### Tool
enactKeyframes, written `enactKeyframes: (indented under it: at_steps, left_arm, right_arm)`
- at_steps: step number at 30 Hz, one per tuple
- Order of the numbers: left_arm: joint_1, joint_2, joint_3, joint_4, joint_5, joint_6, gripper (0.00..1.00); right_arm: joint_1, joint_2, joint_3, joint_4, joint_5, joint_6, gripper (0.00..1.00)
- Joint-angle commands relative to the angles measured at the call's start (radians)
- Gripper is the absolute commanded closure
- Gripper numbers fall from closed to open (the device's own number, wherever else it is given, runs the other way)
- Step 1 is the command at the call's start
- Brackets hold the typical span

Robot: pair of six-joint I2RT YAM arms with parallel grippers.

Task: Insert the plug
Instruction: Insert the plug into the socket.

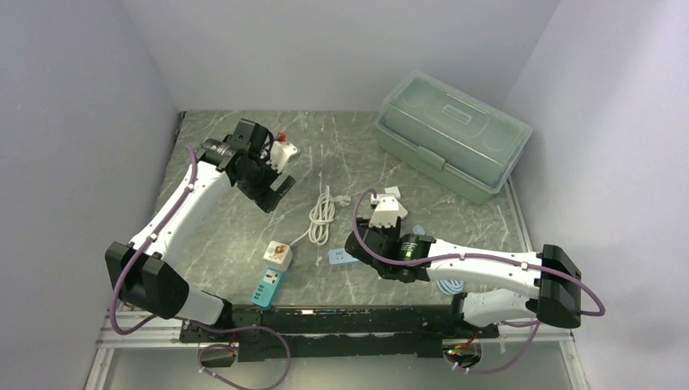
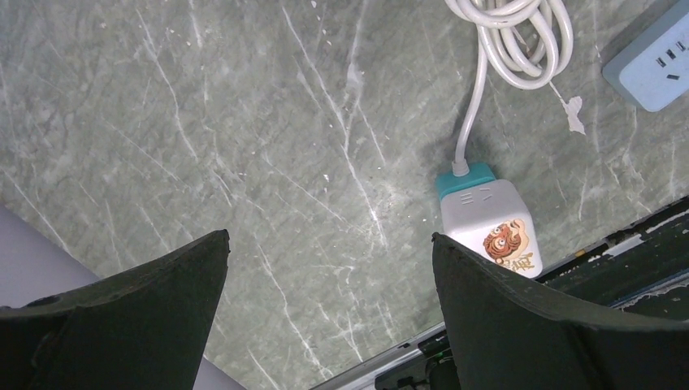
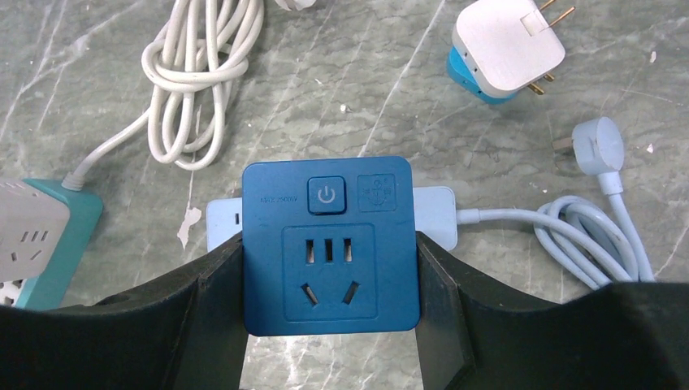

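- The surface [image 2: 244, 122] looks like smooth grey-green stone, white-veined, with a faint sheen.
- The blue socket cube [image 3: 329, 244] is smooth matt plastic.
- The white cable [image 3: 199, 69] has a glossy plastic sheath.
- The white adapter [image 3: 508, 49] is matt plastic with brass-coloured metal pins.
- The storage box [image 1: 451, 134] is translucent pale-green plastic.

Desk [image 1: 341, 146] grey-green marble, white veins. Socket cube [image 3: 329, 244] dark blue. Coiled cord [image 3: 195, 73] at its 11 o'clock, white. Adapter [image 3: 505, 49] at its 1 o'clock, white over blue. Power cube [image 2: 487, 219] white, teal end, orange cartoon sticker. Storage box [image 1: 451, 134] pale mint, translucent.
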Motion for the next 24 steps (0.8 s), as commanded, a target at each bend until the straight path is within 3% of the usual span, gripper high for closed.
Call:
enactKeyframes:
  at_steps: [1, 15, 24]
  left_arm:
    - [0.003, 0.006, -0.014, 0.006, 0.038, 0.003, 0.0]
    - [0.003, 0.001, -0.051, -0.002, 0.051, 0.037, 0.0]
    - [0.003, -0.017, -0.069, 0.012, 0.023, 0.04, 0.0]
  right_arm:
    - [0.004, 0.005, -0.018, 0.068, 0.032, 0.022, 1.0]
    - [0.004, 0.008, -0.108, 0.22, -0.014, -0.09, 1.0]
    - [0.005, 0.043, -0.1, 0.223, -0.022, -0.109, 1.0]
